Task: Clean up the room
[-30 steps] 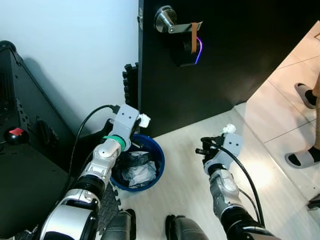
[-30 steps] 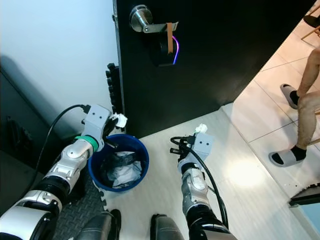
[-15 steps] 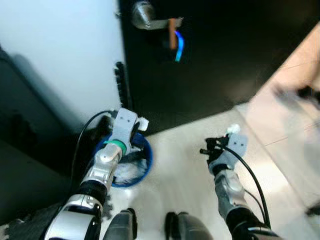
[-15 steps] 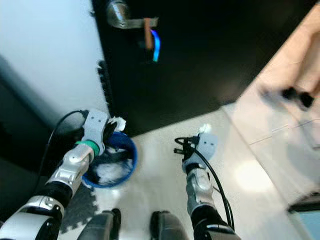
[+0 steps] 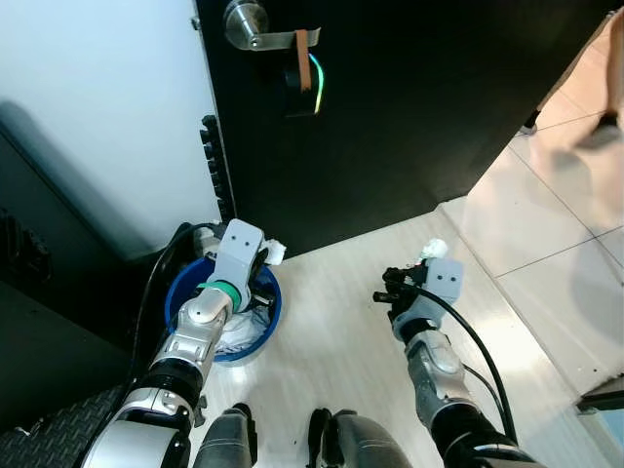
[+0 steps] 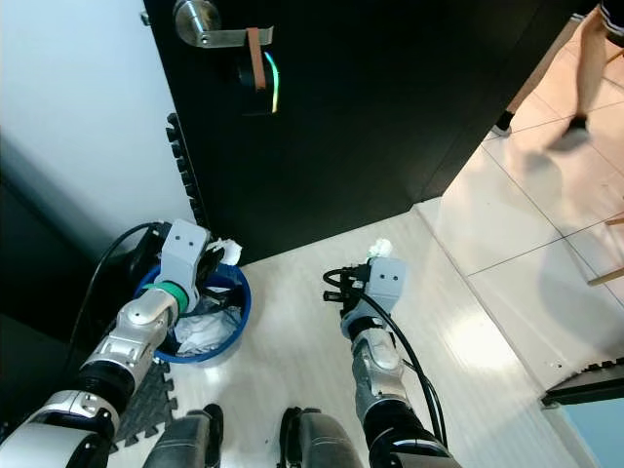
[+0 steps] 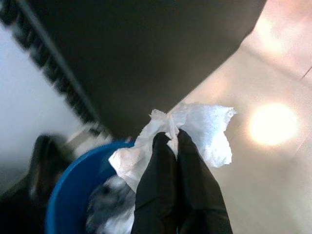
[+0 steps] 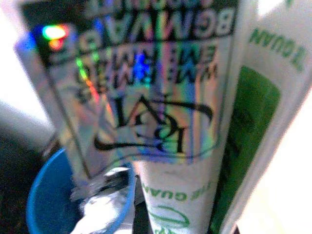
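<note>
My left end effector [image 7: 171, 141] is clamped on a crumpled tissue [image 7: 195, 131] over the blue bin [image 5: 185, 292]; my right end effector [image 5: 385, 290] grips a holographic wrapper [image 8: 146, 97]

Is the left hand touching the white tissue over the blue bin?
Touching. In the left wrist view the left hand has its two black fingers closed together on the crumpled white tissue, held above the blue bin.

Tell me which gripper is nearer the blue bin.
Left. The left gripper hangs at the far rim of the blue bin, pinching a white tissue. The right gripper is off to the bin's right, over bare floor.
</note>
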`<state>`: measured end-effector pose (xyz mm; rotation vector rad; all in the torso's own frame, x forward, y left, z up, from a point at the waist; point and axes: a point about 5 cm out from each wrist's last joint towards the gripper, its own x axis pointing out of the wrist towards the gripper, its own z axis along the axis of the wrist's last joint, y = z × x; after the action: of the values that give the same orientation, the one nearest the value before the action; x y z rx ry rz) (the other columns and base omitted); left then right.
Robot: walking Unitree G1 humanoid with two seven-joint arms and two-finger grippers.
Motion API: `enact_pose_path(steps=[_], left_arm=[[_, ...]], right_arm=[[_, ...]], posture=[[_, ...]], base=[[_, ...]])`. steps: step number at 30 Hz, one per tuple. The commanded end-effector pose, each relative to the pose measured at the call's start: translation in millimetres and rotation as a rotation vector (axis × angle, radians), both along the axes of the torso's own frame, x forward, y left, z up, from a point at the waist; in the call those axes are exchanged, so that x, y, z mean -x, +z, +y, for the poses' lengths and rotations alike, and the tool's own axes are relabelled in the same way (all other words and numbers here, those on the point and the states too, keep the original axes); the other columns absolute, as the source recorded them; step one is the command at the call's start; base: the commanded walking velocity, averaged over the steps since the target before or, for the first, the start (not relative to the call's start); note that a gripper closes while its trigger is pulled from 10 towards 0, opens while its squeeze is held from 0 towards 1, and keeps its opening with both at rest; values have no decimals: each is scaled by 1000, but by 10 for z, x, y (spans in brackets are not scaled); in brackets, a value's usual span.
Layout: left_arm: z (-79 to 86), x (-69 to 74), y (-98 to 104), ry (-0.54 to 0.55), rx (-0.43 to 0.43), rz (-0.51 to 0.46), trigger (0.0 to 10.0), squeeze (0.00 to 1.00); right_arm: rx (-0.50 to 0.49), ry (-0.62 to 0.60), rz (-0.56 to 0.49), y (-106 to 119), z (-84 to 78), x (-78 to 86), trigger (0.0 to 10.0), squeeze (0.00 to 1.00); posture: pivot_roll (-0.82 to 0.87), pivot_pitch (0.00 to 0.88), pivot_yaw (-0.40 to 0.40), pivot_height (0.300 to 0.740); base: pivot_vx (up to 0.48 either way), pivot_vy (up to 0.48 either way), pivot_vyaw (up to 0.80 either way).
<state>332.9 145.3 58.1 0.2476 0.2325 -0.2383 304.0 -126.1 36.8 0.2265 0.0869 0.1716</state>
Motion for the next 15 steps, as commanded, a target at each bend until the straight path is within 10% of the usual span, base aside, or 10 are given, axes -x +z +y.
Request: enact_pose_path(steps=[1,12,13,15], left_arm=[[121,120,-202,61,-76,86,10000,0],[496,151,-272,245,-151,131,10000,0],[567,109,-224,268,-139,126,10000,627],[567,109,-224,268,-139,126,10000,627]], right_arm=[[7,66,13,-31,103,33,10000,0],[-45,68,-53,117,167,-42,10000,0],[-55,51,-94,207,127,-76,10000,0],[-55,51,-94,207,127,-76,10000,0]], posture=[[98,175,-17,740],[94,238,-36,740],[67,267,-42,740],[67,267,-42,740]], base=[[0,0,0],[0,0,0],[0,0,0],[0,0,0]])
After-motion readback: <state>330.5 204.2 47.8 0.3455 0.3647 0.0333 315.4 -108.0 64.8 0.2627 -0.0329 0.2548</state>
